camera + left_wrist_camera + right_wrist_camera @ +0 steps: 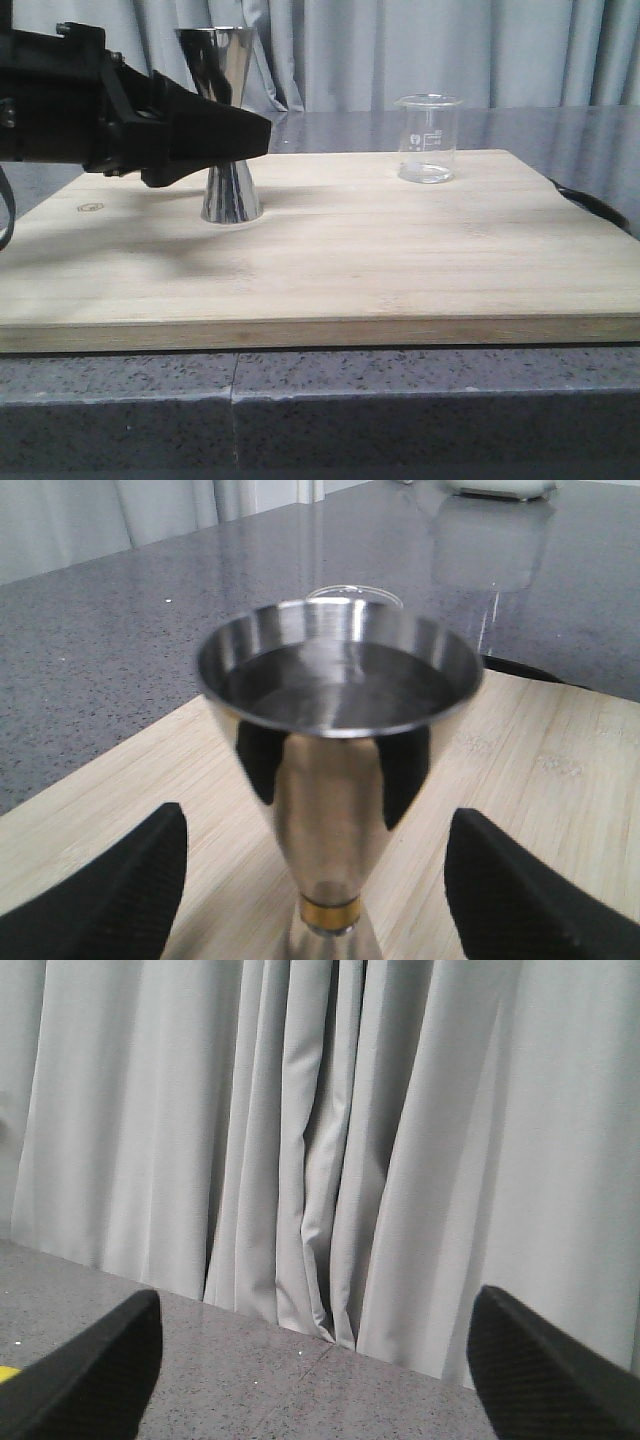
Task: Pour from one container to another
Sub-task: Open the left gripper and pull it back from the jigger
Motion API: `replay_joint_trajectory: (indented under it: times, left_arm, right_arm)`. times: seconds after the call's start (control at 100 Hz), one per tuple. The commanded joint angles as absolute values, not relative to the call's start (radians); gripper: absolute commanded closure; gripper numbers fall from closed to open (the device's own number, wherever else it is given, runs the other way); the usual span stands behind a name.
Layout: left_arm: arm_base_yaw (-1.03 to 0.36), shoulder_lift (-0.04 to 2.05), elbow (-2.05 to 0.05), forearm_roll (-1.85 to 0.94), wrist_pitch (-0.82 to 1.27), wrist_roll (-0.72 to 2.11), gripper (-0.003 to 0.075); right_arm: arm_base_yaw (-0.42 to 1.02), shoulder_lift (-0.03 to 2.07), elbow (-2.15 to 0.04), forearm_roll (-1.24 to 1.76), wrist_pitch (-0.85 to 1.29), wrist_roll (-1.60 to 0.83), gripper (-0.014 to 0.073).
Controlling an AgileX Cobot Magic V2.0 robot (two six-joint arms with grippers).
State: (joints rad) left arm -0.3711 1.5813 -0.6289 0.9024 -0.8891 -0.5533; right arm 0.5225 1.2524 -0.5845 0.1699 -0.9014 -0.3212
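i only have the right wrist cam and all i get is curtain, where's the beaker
observer: The glass beaker stands upright on the wooden board, toward the robot's right, with nothing holding it.
operator: ok is the left arm on the jigger
observer: No grasp. The left pincer is open, with one finger on each side of the steel jigger near its gold-banded waist, and a gap shows on both sides.
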Motion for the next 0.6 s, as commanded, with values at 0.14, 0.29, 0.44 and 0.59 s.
replay_joint_trajectory:
  times: [0.14,0.29,0.44,0.59]
  left_arm:
    - [-0.366,1.505,-0.654,0.877,-0.854,-0.599,0.0216]
    - [-0.366,1.475,-0.654,0.93,-0.795,-0.661,0.0216]
    - [-0.366,1.446,-0.654,0.995,-0.773,-0.742,0.0216]
    - [-0.366,1.402,-0.654,1.051,-0.748,-0.798,0.0216]
  right_arm:
    - [0.523,1.225,-0.608,0.15,-0.992,-0.325,0.0026]
    - [0.523,1.225,-0.608,0.15,-0.992,-0.325,0.0026]
    - [0.523,1.225,-0.608,0.15,-0.994,-0.325,0.0026]
    - [0.523,1.225,-0.608,0.15,-1.001,-0.325,0.0026]
